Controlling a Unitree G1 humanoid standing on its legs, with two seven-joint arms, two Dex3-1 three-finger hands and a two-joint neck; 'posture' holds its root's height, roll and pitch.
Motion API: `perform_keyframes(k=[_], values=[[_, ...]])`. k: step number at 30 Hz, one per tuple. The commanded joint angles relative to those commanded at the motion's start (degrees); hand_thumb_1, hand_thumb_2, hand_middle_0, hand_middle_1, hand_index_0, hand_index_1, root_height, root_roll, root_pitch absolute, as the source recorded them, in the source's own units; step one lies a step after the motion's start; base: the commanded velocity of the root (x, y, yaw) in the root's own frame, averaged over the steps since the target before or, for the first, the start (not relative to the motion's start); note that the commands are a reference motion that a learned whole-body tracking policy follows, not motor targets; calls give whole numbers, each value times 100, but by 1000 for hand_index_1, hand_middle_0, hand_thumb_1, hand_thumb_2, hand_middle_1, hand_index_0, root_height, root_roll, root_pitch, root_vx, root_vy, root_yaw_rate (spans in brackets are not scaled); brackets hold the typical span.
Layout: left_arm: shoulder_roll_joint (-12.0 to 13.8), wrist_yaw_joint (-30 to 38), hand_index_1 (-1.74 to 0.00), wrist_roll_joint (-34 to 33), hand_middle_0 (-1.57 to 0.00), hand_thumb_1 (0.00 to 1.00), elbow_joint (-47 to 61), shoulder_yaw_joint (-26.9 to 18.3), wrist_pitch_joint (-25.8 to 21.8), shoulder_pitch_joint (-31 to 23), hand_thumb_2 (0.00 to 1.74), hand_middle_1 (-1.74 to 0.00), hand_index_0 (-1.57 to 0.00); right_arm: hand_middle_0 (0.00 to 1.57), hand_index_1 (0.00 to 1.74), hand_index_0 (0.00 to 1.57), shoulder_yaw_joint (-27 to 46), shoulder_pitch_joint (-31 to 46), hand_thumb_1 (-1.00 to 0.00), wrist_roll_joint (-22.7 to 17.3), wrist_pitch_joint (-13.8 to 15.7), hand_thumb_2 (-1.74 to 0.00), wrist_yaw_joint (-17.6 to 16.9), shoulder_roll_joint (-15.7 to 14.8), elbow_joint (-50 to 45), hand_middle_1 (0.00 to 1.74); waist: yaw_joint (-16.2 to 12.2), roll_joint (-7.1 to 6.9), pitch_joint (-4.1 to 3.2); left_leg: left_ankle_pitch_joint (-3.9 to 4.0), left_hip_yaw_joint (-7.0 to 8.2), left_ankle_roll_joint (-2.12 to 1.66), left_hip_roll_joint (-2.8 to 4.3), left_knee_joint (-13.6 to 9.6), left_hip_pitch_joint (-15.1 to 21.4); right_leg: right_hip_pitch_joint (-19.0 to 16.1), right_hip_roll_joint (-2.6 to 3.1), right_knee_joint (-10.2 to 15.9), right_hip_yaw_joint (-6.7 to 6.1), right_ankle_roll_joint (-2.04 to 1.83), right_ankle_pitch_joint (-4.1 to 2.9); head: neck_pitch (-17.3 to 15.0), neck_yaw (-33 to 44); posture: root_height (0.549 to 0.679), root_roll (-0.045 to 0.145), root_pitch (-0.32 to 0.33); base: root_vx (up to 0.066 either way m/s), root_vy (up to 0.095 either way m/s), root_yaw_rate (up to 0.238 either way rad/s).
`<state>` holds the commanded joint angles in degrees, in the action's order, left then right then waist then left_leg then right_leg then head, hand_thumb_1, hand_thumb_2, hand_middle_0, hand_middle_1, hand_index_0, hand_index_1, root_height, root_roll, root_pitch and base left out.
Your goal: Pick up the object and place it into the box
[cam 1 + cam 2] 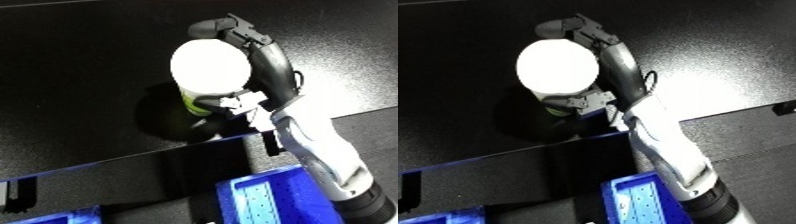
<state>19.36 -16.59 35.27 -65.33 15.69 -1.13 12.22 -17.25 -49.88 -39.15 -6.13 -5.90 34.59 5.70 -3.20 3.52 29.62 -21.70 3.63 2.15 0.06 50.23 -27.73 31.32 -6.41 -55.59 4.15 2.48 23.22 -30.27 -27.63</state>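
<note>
The right black hand (253, 65) was wrapped around the white-topped, yellow-green-banded container (210, 70), which probably needed carrying upright and level toward the blue plastic bin (271, 200).

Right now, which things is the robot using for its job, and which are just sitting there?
For the job:
- right hand, its fingers curled round the object
- white-topped container with a yellow-green band, held in that hand
- blue bin, at the bottom of the view

Just there:
- black table
- black panel along the table's near edge
</note>
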Motion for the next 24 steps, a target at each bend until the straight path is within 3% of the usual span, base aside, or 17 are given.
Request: perform_keyframes(k=[8, 15, 18, 19, 21, 24], values=[[23, -35, 0, 61, 0, 0, 16, -103, -64, -78, 0, 0, 0, 1334, 1479, 1334, 324, 448, -850, 148, 288, -1479, 95, 300, -384, 1479, -145, -19, 17, -18, 44, 4, 28, -33, 4, 56, 62, 13, -51, -14, -8, 92, 46, 611, 78, -2, -14, 15, -64], [20, -85, 0, 221, 0, 0, -21, -289, -214, -231, 0, 0, 0, 1334, 1479, 1334, 1010, 1340, -850, 358, 928, -1479, 211, 602, -1111, 1479, -399, -83, 17, -23, 159, -15, 104, -113, 16, 90, 168, 85, -101, -52, -35, 273, 212, 613, 77, 14, -18, 33, -139], [26, -119, 0, 270, 0, 0, -44, -362, -265, -296, 0, 0, 0, 1334, 1479, 1334, 1261, 1681, -850, 172, 1127, -1479, 487, 711, -1346, 1479, -479, -99, 17, -34, 196, -18, 129, -124, 18, 108, 195, 99, -116, -61, -40, 318, 249, 613, 77, 19, -21, 40, -142], [44, -165, 0, 307, 0, 0, -73, -441, -320, -358, 0, 0, 0, 1334, 1479, 1334, 1508, 2050, -850, -308, 1203, -1479, 1009, 798, -1568, 1479, -555, -122, 17, -48, 232, -26, 155, -129, 18, 123, 220, 114, -130, -70, -45, 305, 288, 613, 77, 23, -26, 30, -109], [76, -205, 0, 337, 0, 0, -95, -525, -354, -406, 0, 0, 0, 1334, 1479, 1334, 1734, 2430, -850, -908, 1262, -1479, 1608, 855, -1715, 1479, -632, -154, 17, -68, 267, -38, 181, -127, 20, 134, 246, 132, -142, -83, -52, 311, 304, 614, 77, 27, -26, 22, -105], [126, -241, 0, 400, 0, 0, -121, -609, -387, -457, 0, 0, 0, 1334, 1479, 1334, 2037, 2914, -850, -1493, 1583, -1479, 2072, 824, -1714, 1479, -738, -196, 17, -107, 317, -49, 220, -112, 29, 142, 283, 157, -157, -108, -65, 332, 246, 614, 76, 32, -23, 11, -95]])
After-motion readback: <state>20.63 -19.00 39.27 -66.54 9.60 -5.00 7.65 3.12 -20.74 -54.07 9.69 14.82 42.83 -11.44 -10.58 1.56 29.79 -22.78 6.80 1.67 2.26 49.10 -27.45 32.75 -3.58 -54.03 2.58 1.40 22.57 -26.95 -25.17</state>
